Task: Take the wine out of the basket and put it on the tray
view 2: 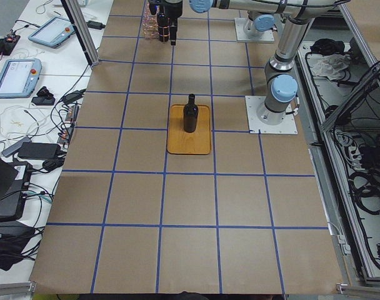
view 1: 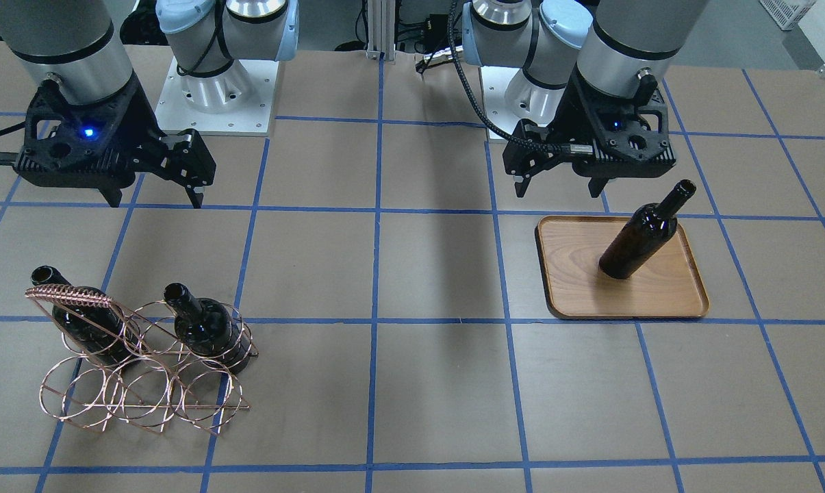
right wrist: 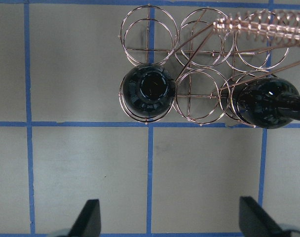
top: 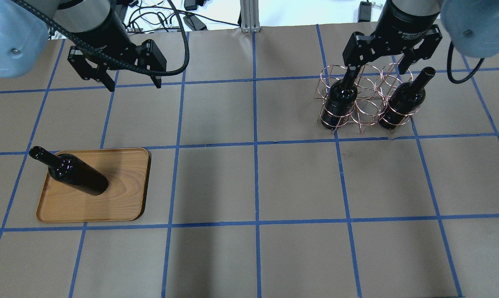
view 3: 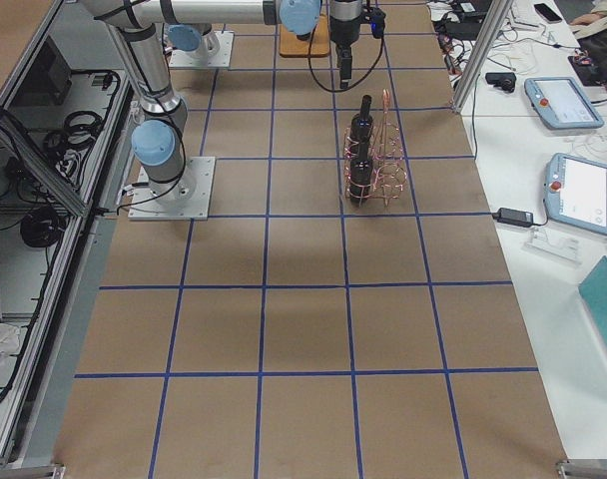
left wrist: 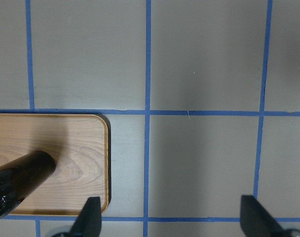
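One dark wine bottle (view 1: 641,236) stands upright on the wooden tray (view 1: 569,281), also in the overhead view (top: 75,174) and at the left wrist view's lower left (left wrist: 17,182). My left gripper (view 1: 561,193) is open and empty, raised behind the tray and apart from the bottle. The copper wire basket (view 1: 145,383) holds two more dark bottles (view 1: 207,329) (view 1: 83,322) in its end rings; the middle ring is empty. My right gripper (view 1: 155,203) is open and empty, raised behind the basket, which its wrist view (right wrist: 199,54) shows from above.
The brown table surface (top: 257,182) carries a grid of blue tape lines. Both arm bases (view 1: 213,96) stand at the robot's edge. Benches with tablets and cables (view 2: 27,75) lie beyond the table's far side.
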Available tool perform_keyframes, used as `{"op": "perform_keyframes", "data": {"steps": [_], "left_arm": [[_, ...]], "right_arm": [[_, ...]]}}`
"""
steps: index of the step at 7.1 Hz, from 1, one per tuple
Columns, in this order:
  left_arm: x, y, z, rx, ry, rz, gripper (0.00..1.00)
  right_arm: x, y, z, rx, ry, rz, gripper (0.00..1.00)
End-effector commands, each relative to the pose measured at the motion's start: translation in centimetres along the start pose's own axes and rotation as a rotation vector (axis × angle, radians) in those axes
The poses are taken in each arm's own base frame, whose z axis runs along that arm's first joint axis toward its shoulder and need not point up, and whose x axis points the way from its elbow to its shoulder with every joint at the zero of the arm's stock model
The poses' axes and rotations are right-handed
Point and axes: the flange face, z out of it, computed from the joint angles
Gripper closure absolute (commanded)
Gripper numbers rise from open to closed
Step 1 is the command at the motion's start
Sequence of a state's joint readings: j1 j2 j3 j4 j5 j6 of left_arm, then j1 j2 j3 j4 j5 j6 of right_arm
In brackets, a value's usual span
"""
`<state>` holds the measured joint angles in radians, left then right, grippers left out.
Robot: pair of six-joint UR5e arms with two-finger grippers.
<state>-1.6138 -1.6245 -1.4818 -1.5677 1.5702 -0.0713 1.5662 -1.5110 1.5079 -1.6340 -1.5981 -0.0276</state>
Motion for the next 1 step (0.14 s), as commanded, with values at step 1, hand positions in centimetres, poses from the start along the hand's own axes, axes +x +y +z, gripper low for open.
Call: {"op": "perform_keyframes", "data": {"steps": [1], "left_arm": [[-0.01, 0.00, 0.00, 0.000, -0.001, -0.001, 0.00]], "right_arm": [[-0.01, -0.01, -0.01, 0.001, -0.001, 0.000, 0.00]]}}
